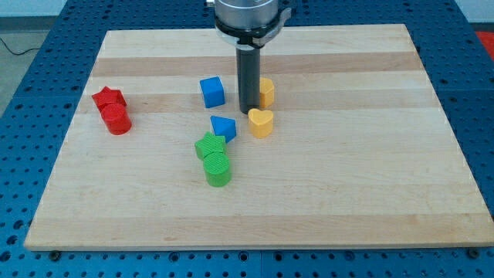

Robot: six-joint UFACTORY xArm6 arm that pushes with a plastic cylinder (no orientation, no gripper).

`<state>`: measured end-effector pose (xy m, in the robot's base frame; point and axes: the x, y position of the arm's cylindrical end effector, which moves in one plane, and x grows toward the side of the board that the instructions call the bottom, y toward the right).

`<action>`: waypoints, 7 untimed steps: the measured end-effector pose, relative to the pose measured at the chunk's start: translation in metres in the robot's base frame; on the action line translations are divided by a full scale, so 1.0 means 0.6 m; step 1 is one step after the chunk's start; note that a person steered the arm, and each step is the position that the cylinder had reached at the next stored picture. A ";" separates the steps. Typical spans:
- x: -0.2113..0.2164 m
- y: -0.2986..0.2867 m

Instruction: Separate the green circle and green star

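The green star [209, 145] lies just below the board's middle, and the green circle [218, 169] touches its lower right side. My tip [248, 113] stands above and to the right of them, a short way from the star. It is between the blue triangle [224, 127] at its lower left and the yellow heart [261, 122] at its lower right.
A blue cube [212, 91] lies left of the rod. A yellow block [266, 91] is partly hidden behind the rod on its right. A red star [108, 99] and a red circle [117, 119] touch near the board's left edge [73, 123].
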<state>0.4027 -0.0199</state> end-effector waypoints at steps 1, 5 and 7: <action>0.035 -0.006; 0.251 0.032; 0.210 -0.111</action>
<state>0.5286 -0.0863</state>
